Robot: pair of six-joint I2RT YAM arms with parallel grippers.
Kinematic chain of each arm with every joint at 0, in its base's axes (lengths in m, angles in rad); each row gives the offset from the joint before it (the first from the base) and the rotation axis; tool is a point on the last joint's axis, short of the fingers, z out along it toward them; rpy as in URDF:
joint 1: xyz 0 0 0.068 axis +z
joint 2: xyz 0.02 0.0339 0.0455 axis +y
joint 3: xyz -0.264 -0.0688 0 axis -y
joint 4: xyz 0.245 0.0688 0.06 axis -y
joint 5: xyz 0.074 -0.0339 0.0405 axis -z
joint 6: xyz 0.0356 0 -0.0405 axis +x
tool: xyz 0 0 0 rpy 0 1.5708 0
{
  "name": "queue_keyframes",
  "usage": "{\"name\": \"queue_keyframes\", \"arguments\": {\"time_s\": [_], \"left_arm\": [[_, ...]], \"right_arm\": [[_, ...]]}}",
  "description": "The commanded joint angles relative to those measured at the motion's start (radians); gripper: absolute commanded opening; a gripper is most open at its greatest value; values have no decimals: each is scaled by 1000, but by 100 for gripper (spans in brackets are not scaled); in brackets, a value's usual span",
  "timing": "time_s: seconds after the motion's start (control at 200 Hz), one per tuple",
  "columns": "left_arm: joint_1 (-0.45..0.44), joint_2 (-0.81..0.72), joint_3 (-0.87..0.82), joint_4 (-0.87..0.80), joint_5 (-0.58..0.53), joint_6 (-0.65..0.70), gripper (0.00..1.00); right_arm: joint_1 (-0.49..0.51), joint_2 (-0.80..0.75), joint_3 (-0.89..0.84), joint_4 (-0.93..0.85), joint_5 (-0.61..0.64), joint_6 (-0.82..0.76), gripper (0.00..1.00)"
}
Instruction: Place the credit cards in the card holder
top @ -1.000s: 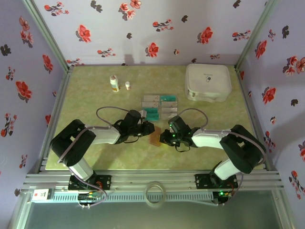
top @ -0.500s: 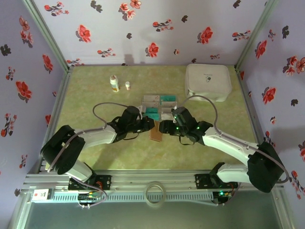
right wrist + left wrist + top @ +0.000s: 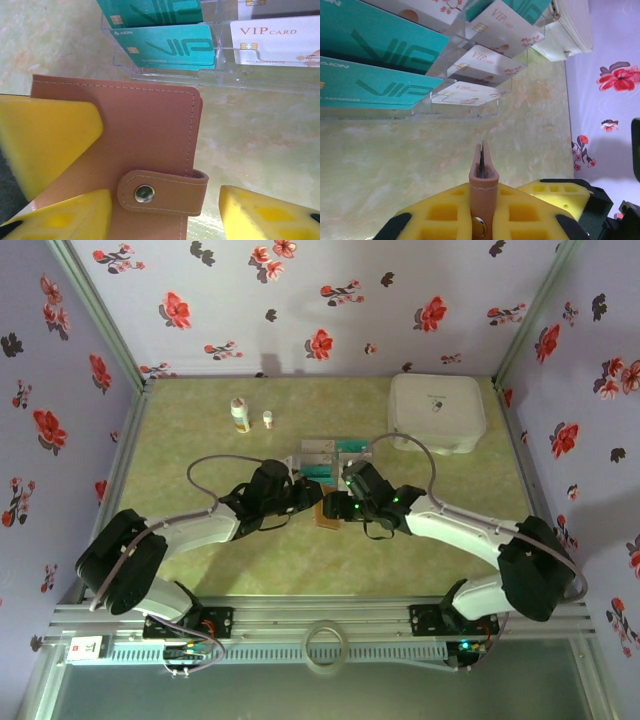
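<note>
The card holder [image 3: 125, 130], a pinkish-brown wallet with a snapped strap [image 3: 162, 192], is held on edge just above the table. My left gripper [image 3: 482, 200] is shut on it, its yellow pads [image 3: 437, 210] pressing both faces. My right gripper [image 3: 165, 215] is open, with the strap end between its yellow fingers [image 3: 265, 212], which stand apart. In the top view the two grippers meet at the card holder [image 3: 327, 513]. The credit cards stand in a clear tray [image 3: 335, 455] just beyond: teal ones [image 3: 170, 47] and silver-white VIP ones [image 3: 275, 42].
A large white rounded case [image 3: 436, 412] lies at the back right. Two small bottles [image 3: 240, 415] stand at the back left. Flowered walls close in three sides. Open green tabletop [image 3: 200, 455] lies to the left and in front.
My right gripper has opened and risen, moving a little toward the tray, its arm stretched out. My left gripper has carried the card holder a little farther from the bases.
</note>
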Motion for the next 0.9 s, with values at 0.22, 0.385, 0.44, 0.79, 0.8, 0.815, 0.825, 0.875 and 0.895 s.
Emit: {"name": "queue_keyframes", "arguments": {"time_s": [0.22,0.385,0.44,0.79,0.8,0.815,0.825,0.875,0.895], "left_arm": [[-3,-65,-10,9,-27,-1,0],[7,-74,-10,-12,-30,26,0],[8,-73,-8,-20,-30,35,0],[10,-50,4,-37,-31,69,0],[10,-50,6,-37,-30,70,0],[9,-50,7,-37,-30,70,0],[10,-49,7,-37,-30,70,0],[10,-47,8,-37,-28,69,0],[9,-47,10,-37,-28,70,0]], "right_arm": [[5,51,-39,-131,216,-27,45],[-35,-45,-117,-238,282,6,40],[-40,-102,-143,-236,262,18,40],[-53,-273,-152,-105,51,83,47],[-54,-272,-150,-100,48,85,47],[-55,-271,-149,-93,41,87,47],[-56,-270,-147,-87,37,87,47],[-58,-260,-134,-63,18,88,48],[-58,-254,-131,-56,11,89,48]]}}
